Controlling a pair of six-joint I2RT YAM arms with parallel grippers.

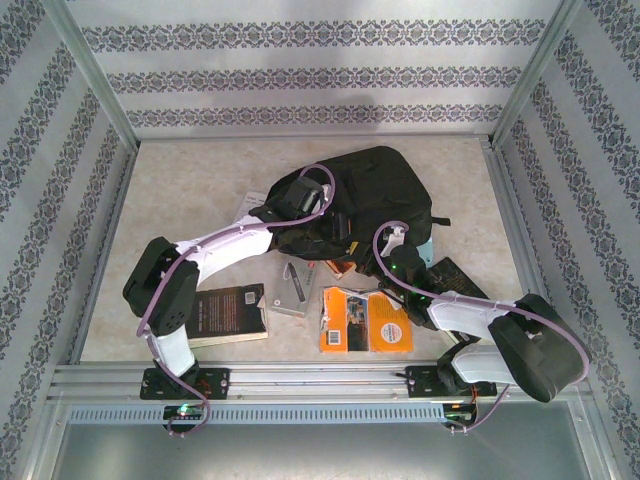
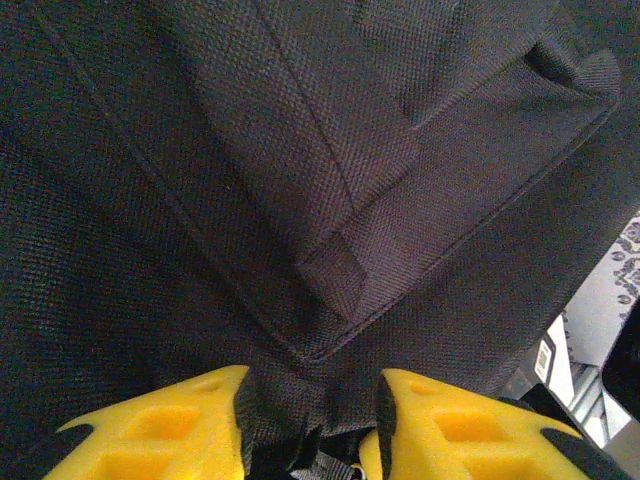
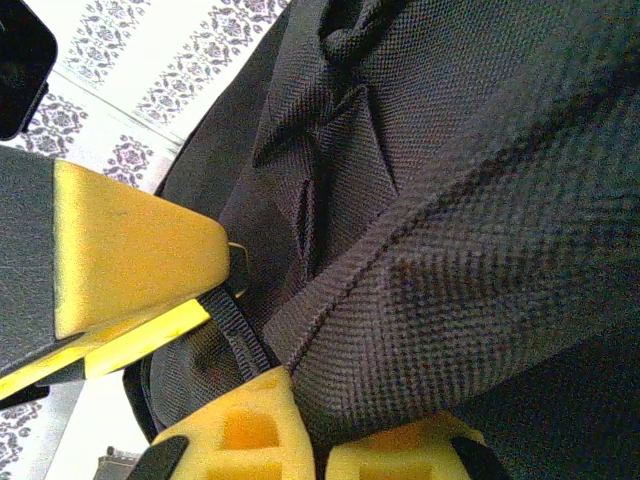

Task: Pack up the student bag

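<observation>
The black backpack (image 1: 375, 190) lies toward the back of the table (image 1: 200, 180), your left claw (image 2: 310, 390) still closing at it and right claw (image 3: 250, 320) pinching its fabric, apparently to open it; next you likely need to spread its mouth for the orange book (image 1: 365, 320).

Student bag (image 1: 380, 185) black, finely woven; left hand (image 2: 312, 400) yellow-fingered; tabletop (image 1: 190, 180) beige, faintly marbled; walls (image 1: 320, 75) white with grey floral bands; packet (image 1: 365, 320) orange.

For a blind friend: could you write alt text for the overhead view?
A large black student bag lies in the middle; the left arm and right arm both reach to it. A dark book and an orange booklet lie nearby.
</observation>
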